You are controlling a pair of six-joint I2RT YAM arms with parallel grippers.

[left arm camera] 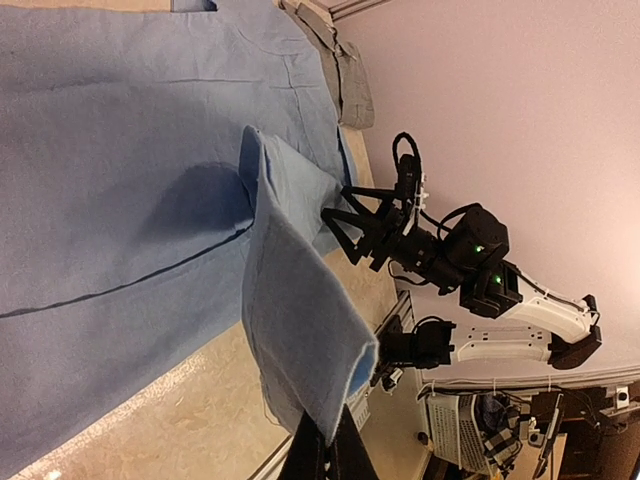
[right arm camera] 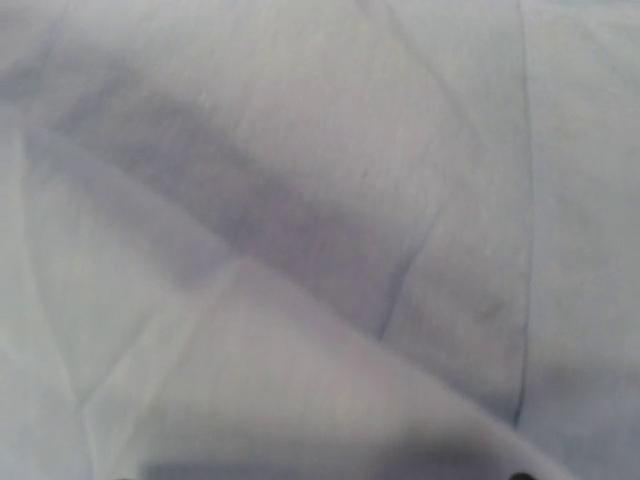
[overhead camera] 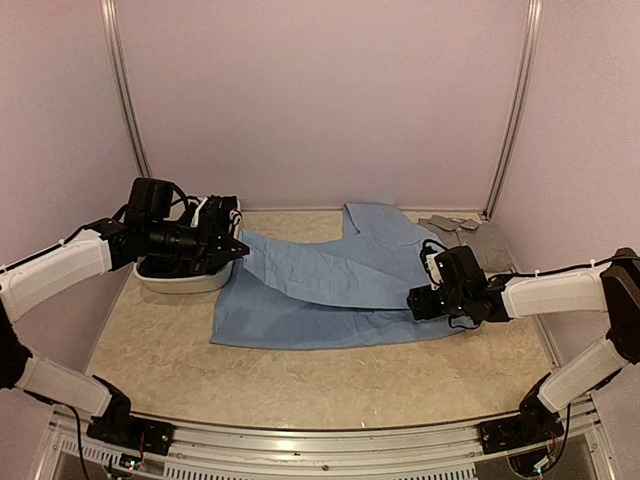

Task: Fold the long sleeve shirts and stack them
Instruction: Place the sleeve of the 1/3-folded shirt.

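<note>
The blue shirt point(overhead camera: 300, 322) is lying spread across the middle of the worktop point(overhead camera: 300, 395). The grey shirt point(overhead camera: 475, 236) is lying folded at the back right, just beside it. The left hand point(overhead camera: 238, 248) is hanging above the tub point(overhead camera: 185, 281) at the blue shirt's left edge. It is clenching one end of a flap point(overhead camera: 330, 268) of blue cloth and holding that end off the worktop. The flap's long axis is running left to right, from the left hand across the shirt's body toward the right hand point(overhead camera: 415, 302). The right hand is sitting low at the shirt's right edge with its fingers standing apart. Whether any cloth is lying between them I cannot tell, since its own camera is showing only blurred blue cloth close up. The shirt's body is lying to the right of the left hand, so the coming fold is probably calling for the held end to be carried rightward along the flap's length. The left hand is the nearer one for that.
</note>
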